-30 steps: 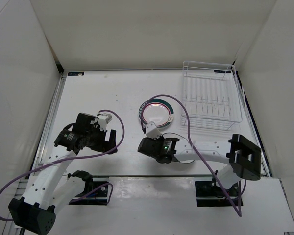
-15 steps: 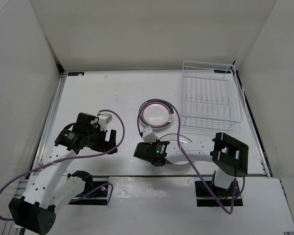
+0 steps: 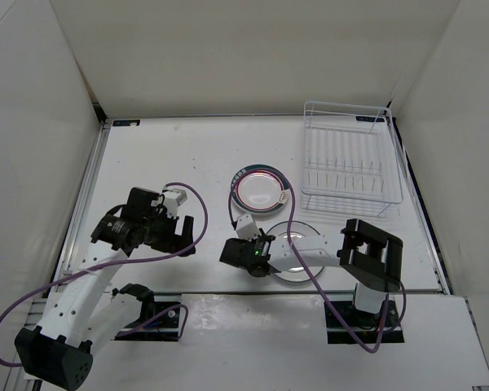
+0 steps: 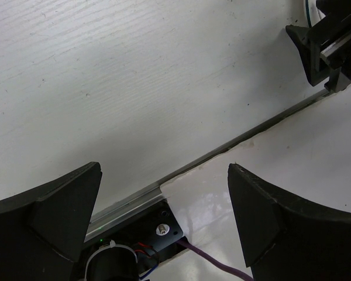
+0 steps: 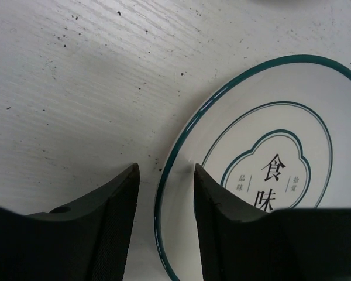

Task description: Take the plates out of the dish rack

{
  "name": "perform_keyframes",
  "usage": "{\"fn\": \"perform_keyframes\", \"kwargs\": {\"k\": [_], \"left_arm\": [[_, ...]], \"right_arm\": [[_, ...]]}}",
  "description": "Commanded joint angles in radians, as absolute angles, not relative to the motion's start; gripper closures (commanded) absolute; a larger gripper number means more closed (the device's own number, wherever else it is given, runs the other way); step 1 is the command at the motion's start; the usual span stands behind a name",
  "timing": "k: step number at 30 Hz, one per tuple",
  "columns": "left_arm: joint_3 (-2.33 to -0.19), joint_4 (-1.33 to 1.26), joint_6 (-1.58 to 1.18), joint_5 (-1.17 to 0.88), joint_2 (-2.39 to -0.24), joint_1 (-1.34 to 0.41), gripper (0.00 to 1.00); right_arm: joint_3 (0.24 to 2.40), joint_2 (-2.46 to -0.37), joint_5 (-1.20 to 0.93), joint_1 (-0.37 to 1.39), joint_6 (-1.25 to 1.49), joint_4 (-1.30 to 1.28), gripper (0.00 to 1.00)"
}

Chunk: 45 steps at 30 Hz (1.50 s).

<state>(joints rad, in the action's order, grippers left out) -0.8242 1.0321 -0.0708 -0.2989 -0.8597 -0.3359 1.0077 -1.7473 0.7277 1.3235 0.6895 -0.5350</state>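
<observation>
Left gripper [image 4: 164, 172]: fingers wide apart, nothing between them. It hangs over the table, behind the seam with the glossy front board [image 4: 292, 187], well to the left of both plates.

Right gripper [image 5: 165, 168]: fingers apart, clamped on nothing. They stand astride the left rim of the near plate [image 5: 281, 117]. One finger is outside the green rim band and the other is over the plate's edge. No contact with the rim can be made out.

Near plate: lies flat on the table near the front edge, right of centre. Its face shows green rings and printed characters. In the top view the right arm [image 3: 371, 254] lies across it and hides its middle, so only the arcs above and below the forearm show.

A purple cable [image 3: 291, 218] runs from the right wrist area back over this plate toward the arm's base.

Second plate [image 3: 261, 189]: flat on the table just beyond the near one, with a green rim and a red inner ring. Whether it is one plate or several stacked cannot be told.

Rack [image 3: 350, 198]: stands at the far right of the table, close to the right wall [image 3: 464, 122]. Both plates lie outside it, to its left and nearer.
</observation>
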Motion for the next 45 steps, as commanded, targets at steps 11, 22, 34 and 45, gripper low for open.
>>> {"fn": "perform_keyframes", "kwargs": {"k": [11, 22, 34, 45], "left_arm": [[-0.825, 1.026, -0.069, -0.319, -0.854, -0.339, 0.00], [-0.824, 1.028, -0.068, -0.321, -0.842, -0.339, 0.00], [-0.822, 1.026, -0.069, -0.325, -0.838, -0.337, 0.00], [-0.822, 1.026, -0.069, -0.330, -0.838, -0.337, 0.00]], "right_arm": [[1.127, -1.666, 0.653, 1.319, 0.577, -0.624, 0.41], [1.174, -1.326, 0.683, 1.252, 0.416, -0.720, 0.29], [0.924, -1.000, 0.274, 0.678, 0.423, -0.726, 0.10], [0.812, -0.900, 0.140, 0.397, 0.502, -0.730, 0.10]]}}
